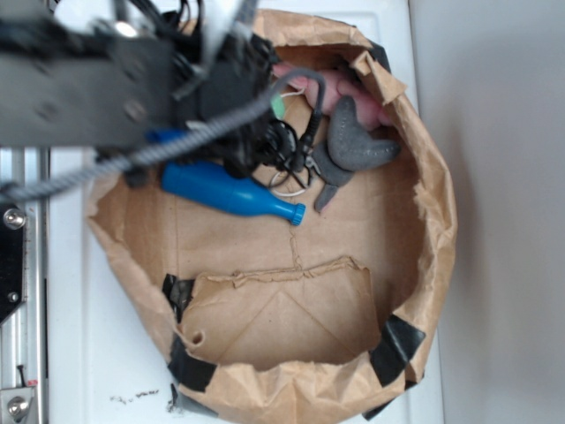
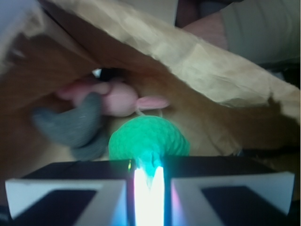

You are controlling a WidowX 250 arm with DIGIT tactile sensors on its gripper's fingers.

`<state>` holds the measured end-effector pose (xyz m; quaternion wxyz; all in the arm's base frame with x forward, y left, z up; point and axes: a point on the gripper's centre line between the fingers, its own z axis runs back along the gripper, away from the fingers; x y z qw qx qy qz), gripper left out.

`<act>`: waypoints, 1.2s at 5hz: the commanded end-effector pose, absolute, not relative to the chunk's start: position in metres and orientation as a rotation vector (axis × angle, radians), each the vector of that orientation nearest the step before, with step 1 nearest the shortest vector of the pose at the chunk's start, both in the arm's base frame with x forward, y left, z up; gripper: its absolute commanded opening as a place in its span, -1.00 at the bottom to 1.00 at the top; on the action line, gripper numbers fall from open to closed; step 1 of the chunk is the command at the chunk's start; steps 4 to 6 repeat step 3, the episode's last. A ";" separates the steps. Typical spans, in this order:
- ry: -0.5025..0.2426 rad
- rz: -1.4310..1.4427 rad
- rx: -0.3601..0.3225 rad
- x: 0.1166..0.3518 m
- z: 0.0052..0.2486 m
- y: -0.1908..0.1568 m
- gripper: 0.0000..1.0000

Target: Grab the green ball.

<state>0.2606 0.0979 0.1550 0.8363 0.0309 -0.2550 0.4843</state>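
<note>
The green ball [image 2: 149, 137] fills the middle of the wrist view, dimpled and squashed where it meets the jaws. My gripper [image 2: 149, 169] is shut on the green ball, which bulges out past the narrow gap between the two fingers. From the exterior camera only a sliver of the green ball [image 1: 279, 106] shows beside the black gripper [image 1: 267, 124], which is down inside the brown paper bag [image 1: 424, 265] near its far wall. The arm hides most of the ball there.
A blue bottle [image 1: 231, 192] lies on the bag floor just in front of the gripper. A pink and grey plush toy [image 1: 355, 137] lies to the left in the wrist view, seen behind the ball as plush toy [image 2: 89, 115]. The bag's crumpled wall [image 2: 188, 52] rises close behind.
</note>
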 end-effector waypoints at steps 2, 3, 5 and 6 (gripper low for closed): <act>-0.381 0.961 0.018 0.254 0.217 0.107 -1.00; -0.362 0.966 0.014 0.254 0.217 0.107 -1.00; -0.362 0.966 0.014 0.254 0.217 0.107 -1.00; -0.362 0.966 0.014 0.254 0.217 0.107 -1.00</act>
